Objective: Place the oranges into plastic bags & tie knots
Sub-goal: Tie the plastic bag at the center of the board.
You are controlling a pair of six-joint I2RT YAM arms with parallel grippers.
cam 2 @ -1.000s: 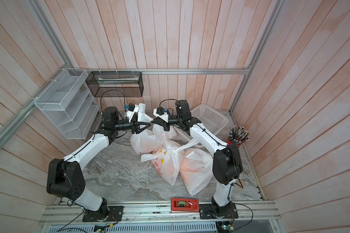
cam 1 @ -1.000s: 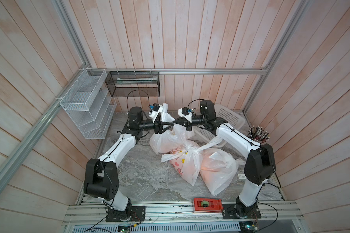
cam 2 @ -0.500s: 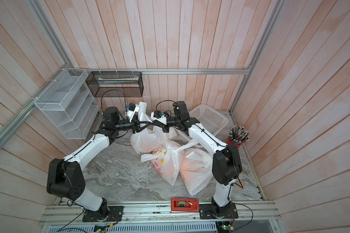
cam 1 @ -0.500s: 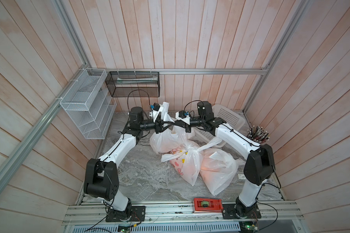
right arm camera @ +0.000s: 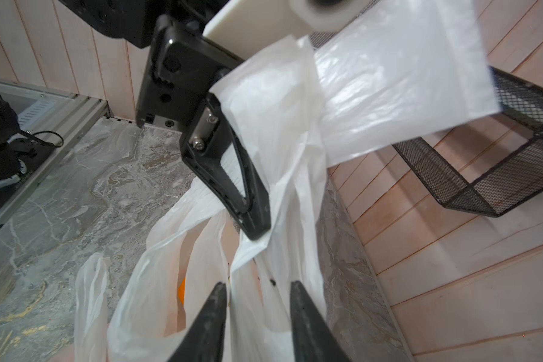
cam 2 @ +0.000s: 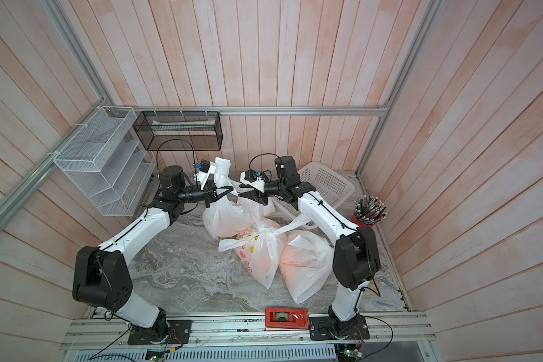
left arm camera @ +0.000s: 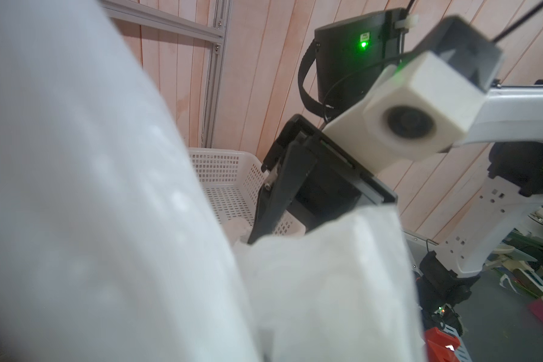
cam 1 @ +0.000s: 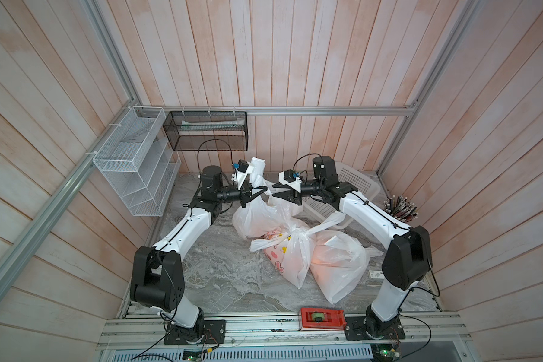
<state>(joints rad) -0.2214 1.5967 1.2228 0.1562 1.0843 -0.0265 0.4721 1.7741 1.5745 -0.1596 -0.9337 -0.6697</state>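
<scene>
The place is a robotics lab test cell: a small booth of pale wood-plank walls [cam 1: 264,62] framed in aluminium profile [cam 1: 326,110], where a left arm [cam 1: 182,228] and a right arm [cam 1: 367,213] are bolted to a slotted base rail [cam 1: 264,329] at the front of a marble-patterned tabletop [cam 1: 232,275]. A bare circuit board [cam 1: 190,358] sits below that rail. Staged props line the edges: a white wire rack [cam 1: 132,169], a black mesh basket [cam 1: 206,131], a white perforated basket [cam 1: 358,185] and a cup of pencils [cam 1: 402,208].
</scene>
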